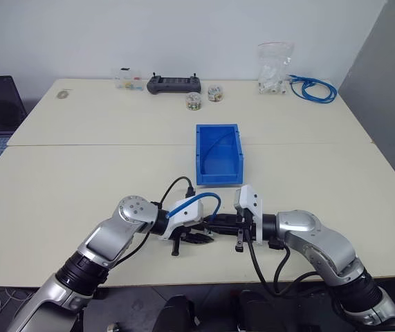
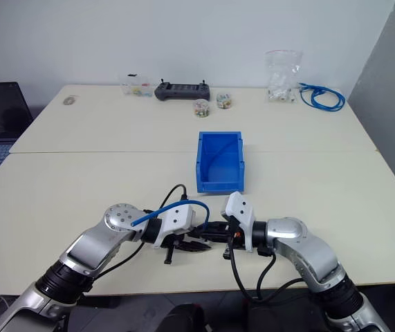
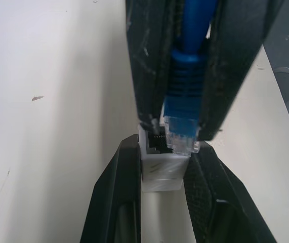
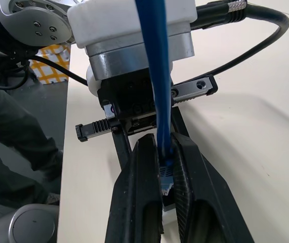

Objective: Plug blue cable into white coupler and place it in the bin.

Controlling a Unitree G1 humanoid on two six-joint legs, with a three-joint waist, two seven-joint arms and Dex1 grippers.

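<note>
White boxy plastic coupler (image 3: 160, 164) sits clamped in your left gripper (image 3: 159, 167), its socket facing your right gripper (image 4: 165, 174), which is shut on the thin blue cable (image 4: 154, 76) just behind its clear plug. Plug tip touches the socket mouth. Your blue rectangular plastic bin (image 1: 218, 154) stands just beyond both grippers.

From the head views the white coupler (image 3: 160, 169) is too small to make out between the meeting fingers. In the left wrist view the fingers (image 3: 115, 202) cover the coupler's sides, and the blue cable (image 3: 187, 76) runs off the picture's edge.
</note>
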